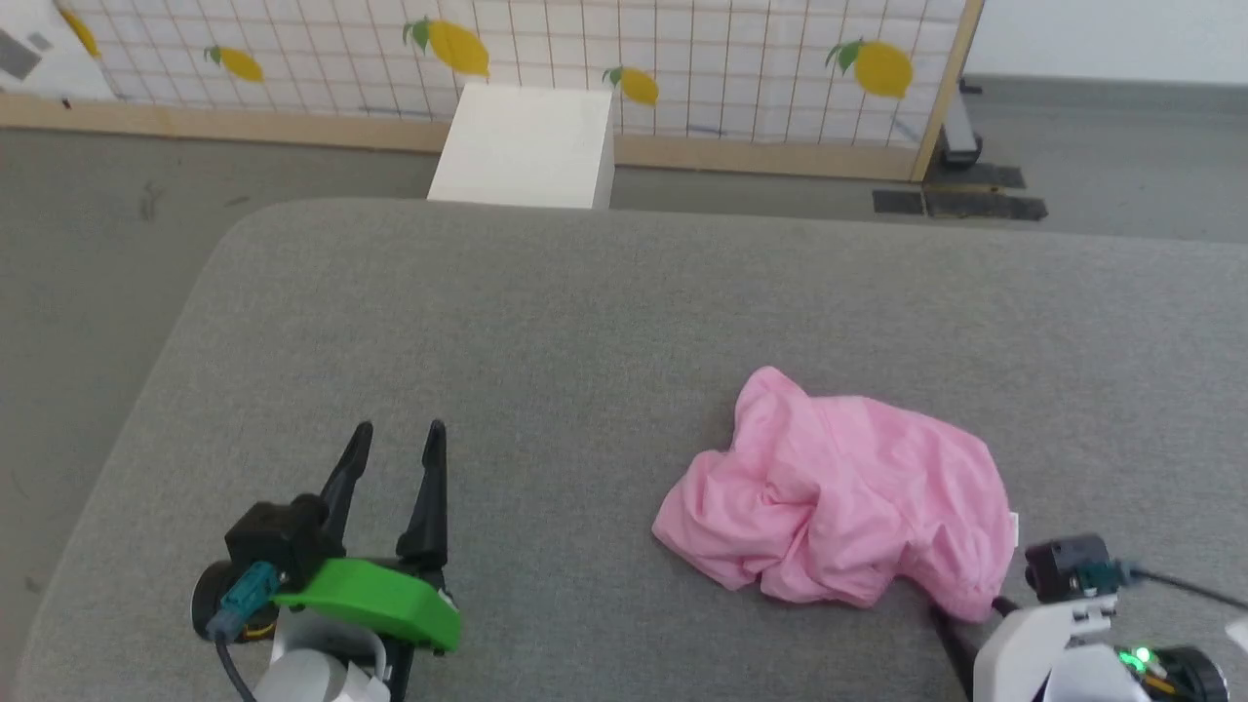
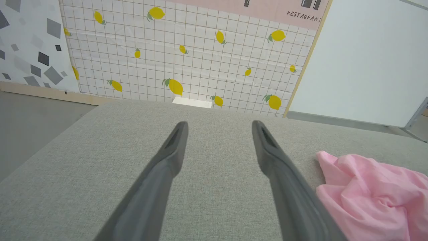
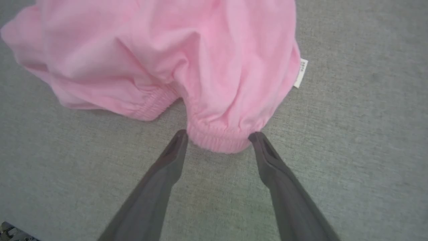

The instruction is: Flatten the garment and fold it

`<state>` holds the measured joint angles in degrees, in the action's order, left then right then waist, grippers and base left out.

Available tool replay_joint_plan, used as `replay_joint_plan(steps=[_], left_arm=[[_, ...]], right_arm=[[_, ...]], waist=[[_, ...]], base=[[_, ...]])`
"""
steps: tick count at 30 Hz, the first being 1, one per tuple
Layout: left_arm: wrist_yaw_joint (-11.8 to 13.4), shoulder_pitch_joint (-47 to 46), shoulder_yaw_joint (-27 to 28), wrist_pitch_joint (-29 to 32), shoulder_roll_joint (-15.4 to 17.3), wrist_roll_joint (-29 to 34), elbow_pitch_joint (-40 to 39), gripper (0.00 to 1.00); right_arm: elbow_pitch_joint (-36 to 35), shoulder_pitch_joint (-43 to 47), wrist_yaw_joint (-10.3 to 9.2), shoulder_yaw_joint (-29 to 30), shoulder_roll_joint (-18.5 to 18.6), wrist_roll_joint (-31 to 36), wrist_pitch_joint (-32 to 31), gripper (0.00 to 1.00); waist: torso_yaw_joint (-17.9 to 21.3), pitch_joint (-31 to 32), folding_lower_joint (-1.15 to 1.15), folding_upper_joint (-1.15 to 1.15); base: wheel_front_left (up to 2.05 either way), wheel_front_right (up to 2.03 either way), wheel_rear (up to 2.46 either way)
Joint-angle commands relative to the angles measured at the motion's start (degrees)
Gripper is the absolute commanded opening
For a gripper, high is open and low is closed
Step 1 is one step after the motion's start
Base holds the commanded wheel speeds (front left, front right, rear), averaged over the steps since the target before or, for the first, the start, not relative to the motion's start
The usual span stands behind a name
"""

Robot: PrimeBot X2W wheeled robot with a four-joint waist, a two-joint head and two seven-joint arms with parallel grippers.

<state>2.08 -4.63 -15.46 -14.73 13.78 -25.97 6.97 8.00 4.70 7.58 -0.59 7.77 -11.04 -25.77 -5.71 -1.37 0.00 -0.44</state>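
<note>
The garment [image 1: 838,497] lies crumpled in a pink heap on the grey padded surface [image 1: 585,312], right of centre. My right gripper [image 3: 218,134] stands open at the heap's near edge, one fingertip on each side of a bulge of the gathered waistband [image 3: 217,142], with nothing clamped. A small white label [image 3: 300,72] sticks out at the garment's right side. My left gripper [image 1: 400,429] hovers open over bare surface well to the left of the garment [image 2: 371,197], its fingers [image 2: 174,144] empty.
The surface's rounded left edge [image 1: 166,370] drops to grey floor. A white box [image 1: 526,146] stands beyond the far edge, in front of a lemon-patterned screen [image 1: 585,49]. Bare surface stretches between my left gripper and the garment.
</note>
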Motion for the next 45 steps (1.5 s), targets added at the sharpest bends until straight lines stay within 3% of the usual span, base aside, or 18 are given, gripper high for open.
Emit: replay_joint_plan(steps=[1, 8, 9, 10, 11, 24, 34, 35, 36, 37, 38, 39, 45], left_arm=[[-0.43, -1.74, 0.05, -0.27, -0.5, 0.9, 0.01, 1.0], [-1.66, -4.18, 0.53, -0.27, -2.23, 1.9, 0.42, 1.0], [-1.81, -4.42, 0.64, -0.27, -2.46, 2.03, 0.48, 1.0], [-1.99, -4.69, 0.82, -0.27, -2.73, 2.2, 0.55, 1.0], [-2.15, -4.88, 0.93, -0.27, -2.98, 2.33, 0.61, 1.0], [-4.79, -7.73, 2.5, -0.27, -6.11, 4.96, 0.55, 1.0], [-6.95, -11.76, 2.79, -0.27, -8.96, 6.54, 0.83, 1.0], [-7.11, -11.95, 2.92, -0.27, -9.15, 6.76, 0.92, 1.0], [-7.23, -12.0, 3.08, -0.27, -9.3, 6.84, 1.01, 1.0], [-7.36, -12.02, 3.31, -0.27, -9.46, 6.96, 1.12, 1.0], [-7.46, -11.99, 3.49, -0.27, -9.56, 7.1, 1.22, 1.0], [-7.56, -11.91, 3.75, -0.27, -9.67, 7.25, 1.37, 1.0], [-7.88, -10.55, 5.25, -0.27, -9.94, 8.42, 2.36, 1.0]], right_arm=[[1.45, -2.6, -0.09, -0.98, 1.3, -0.81, -0.77, 1.0], [9.07, -11.12, -0.09, -5.72, 5.43, -3.03, -2.29, 1.0], [9.84, -11.95, -0.09, -6.02, 5.85, -3.16, -2.13, 0.46], [10.68, -12.99, -0.09, -6.22, 6.33, -3.33, -1.87, 0.06], [11.26, -13.76, -0.09, -6.4, 6.76, -3.43, -1.9, 0.0], [10.88, -32.4, -0.09, -3.95, 13.12, -1.11, -1.05, 0.0], [22.98, -45.95, -0.09, -11.19, 14.83, -2.76, 2.94, 0.0], [24.57, -46.51, -0.09, -11.85, 14.5, -2.93, 4.47, 0.04], [26.0, -46.73, -0.09, -12.18, 14.03, -3.33, 5.51, 0.18], [27.73, -46.96, -0.09, -12.69, 13.73, -3.56, 6.77, 0.43], [28.98, -47.09, -0.09, -13.02, 13.54, -3.69, 7.94, 0.6], [30.5, -47.13, -0.09, -13.26, 13.19, -4.21, 9.36, 1.0], [34.33, -44.98, -0.09, -13.34, 12.15, -7.31, 19.56, 1.0]], waist=[[-1.17, -2.26, 0.0, 0.44], [-2.31, -5.49, 0.0, 0.44], [-2.45, -5.78, 0.0, 0.44], [-2.58, -6.1, 0.0, 0.44], [-2.71, -6.34, 0.0, 0.44], [-4.63, -10.78, 0.0, 0.44], [-8.56, -17.21, 0.0, 0.44], [-8.68, -17.49, 0.0, 0.44], [-8.69, -17.58, 0.0, 0.44], [-8.65, -17.62, 0.0, 0.44], [-8.56, -17.57, 0.0, 0.44], [-8.39, -17.39, 0.0, 0.44], [-6.27, -14.14, 0.0, 0.44]], base=[[0.0, 0.0, 0.0], [0.0, 0.0, 0.0], [0.0, 0.0, 0.0], [0.0, 0.0, 0.0], [0.0, 0.0, 0.0], [0.0, 0.0, 0.0], [0.0, 0.0, 0.0], [0.0, 0.0, 0.0], [0.0, 0.0, 0.0], [0.0, 0.0, 0.0], [0.0, 0.0, 0.0], [0.0, 0.0, 0.0], [0.0, 0.0, 0.0]])
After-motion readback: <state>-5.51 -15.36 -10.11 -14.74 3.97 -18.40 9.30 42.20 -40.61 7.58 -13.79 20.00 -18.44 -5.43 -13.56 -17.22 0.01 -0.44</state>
